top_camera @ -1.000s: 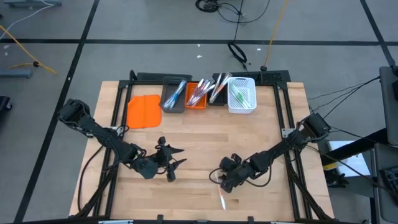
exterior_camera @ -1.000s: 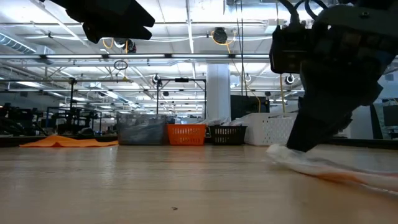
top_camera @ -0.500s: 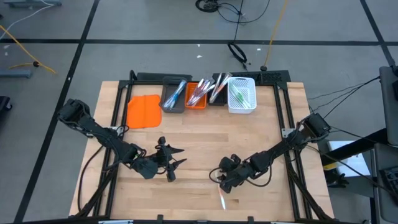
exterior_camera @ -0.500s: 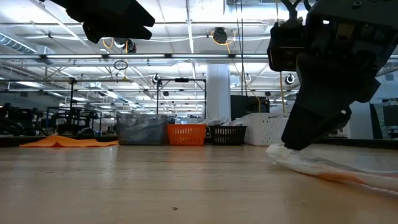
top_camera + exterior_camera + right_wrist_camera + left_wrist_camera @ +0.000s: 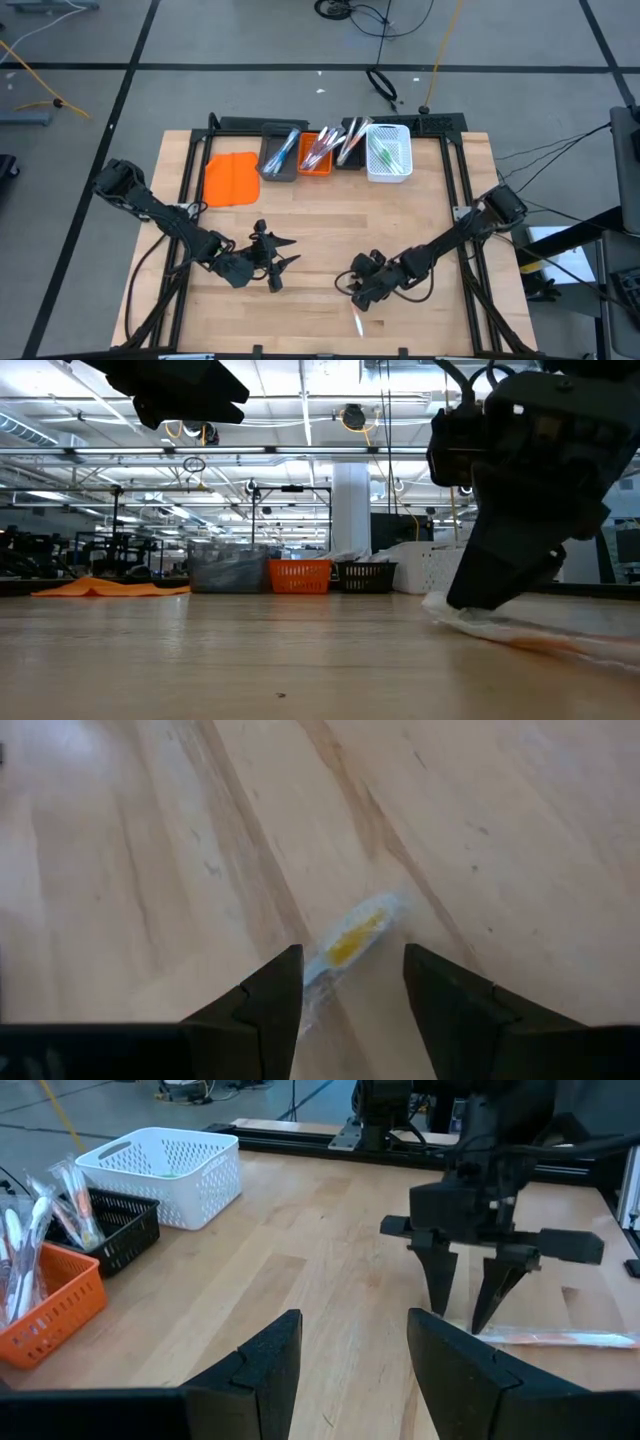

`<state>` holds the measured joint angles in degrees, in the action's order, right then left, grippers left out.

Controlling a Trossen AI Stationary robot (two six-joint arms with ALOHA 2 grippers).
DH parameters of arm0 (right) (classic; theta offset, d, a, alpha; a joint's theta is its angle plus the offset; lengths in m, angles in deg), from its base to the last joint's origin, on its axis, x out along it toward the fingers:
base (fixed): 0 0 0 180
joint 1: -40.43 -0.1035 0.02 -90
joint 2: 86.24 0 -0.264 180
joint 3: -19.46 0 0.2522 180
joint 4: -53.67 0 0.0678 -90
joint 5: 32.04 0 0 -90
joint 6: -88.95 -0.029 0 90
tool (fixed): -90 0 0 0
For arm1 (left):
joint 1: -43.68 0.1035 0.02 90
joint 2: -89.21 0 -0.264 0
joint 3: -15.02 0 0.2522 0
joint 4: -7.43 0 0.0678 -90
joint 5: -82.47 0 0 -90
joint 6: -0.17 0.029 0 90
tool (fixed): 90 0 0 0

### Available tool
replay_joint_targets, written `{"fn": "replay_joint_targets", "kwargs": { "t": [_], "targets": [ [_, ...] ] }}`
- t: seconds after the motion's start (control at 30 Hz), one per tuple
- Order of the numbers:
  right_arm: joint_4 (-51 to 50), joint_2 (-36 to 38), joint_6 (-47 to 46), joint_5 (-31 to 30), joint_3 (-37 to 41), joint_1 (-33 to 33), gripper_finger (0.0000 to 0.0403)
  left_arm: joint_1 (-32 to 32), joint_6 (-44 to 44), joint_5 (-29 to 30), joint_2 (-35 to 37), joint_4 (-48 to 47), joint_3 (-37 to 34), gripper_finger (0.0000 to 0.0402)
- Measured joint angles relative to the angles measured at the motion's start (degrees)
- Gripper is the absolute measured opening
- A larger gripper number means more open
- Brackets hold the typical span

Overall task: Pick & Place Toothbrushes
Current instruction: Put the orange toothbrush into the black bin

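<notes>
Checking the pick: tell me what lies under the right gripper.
Under the open right gripper a wrapped toothbrush with an orange patch lies on the bare wooden table, between the fingers. Its near end runs out of view below the fingers.

Toothbrush (image 5: 357, 322) on table (image 5: 320, 230), under right end effector (image 5: 352, 292).

You had a grey tiled floor (image 5: 90, 40) around the wooden table (image 5: 330, 215), cables (image 5: 385, 20) trailing at upper centre. Beyond, a white pillar (image 5: 351, 510) stood under bright ceiling lights (image 5: 300, 400).
</notes>
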<state>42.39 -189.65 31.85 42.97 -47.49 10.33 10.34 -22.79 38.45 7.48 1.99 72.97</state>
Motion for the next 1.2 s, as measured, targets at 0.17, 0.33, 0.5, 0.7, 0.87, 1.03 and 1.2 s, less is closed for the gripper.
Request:
{"fn": "replay_joint_targets", "kwargs": {
  "t": [0.17, 0.33, 0.5, 0.7, 0.87, 1.03, 1.2],
  "targets": [
    [4.04, -2.28, -0.58, -0.59, -0.11, -0.12, 0.0166, 0.00, 0.00, 0.00, -0.02, 0.02, 0.01, 0.0182],
    [5.22, -2.55, -0.67, -0.32, -0.11, -0.12, 0.0148, 0.00, 0.00, 0.00, 0.00, 0.02, 0.01, 0.0182],
    [5.06, -2.65, -0.57, -0.22, -0.07, -0.30, 0.0091, 0.00, 0.00, 0.01, 0.00, 0.02, 0.01, 0.0182],
    [5.70, -2.72, 1.63, 2.19, -0.07, -0.41, 0.0008, 0.00, 0.00, 0.00, 0.00, 0.02, 0.01, 0.0182],
    [8.06, -2.80, 4.21, 2.45, 0.00, -0.45, 0.0001, 0.00, 0.00, 0.00, -0.01, 0.02, 0.01, 0.0182],
    [10.15, -0.14, 8.49, -0.35, 0.07, -0.03, 0.0001, 0.00, -0.02, 0.00, 0.00, 0.17, 0.04, 0.0182],
    [11.18, 4.67, 15.61, -6.64, 0.07, 0.48, 0.0000, 0.00, -0.03, 0.00, -0.01, 0.79, 0.04, 0.0182]
  ]
}}
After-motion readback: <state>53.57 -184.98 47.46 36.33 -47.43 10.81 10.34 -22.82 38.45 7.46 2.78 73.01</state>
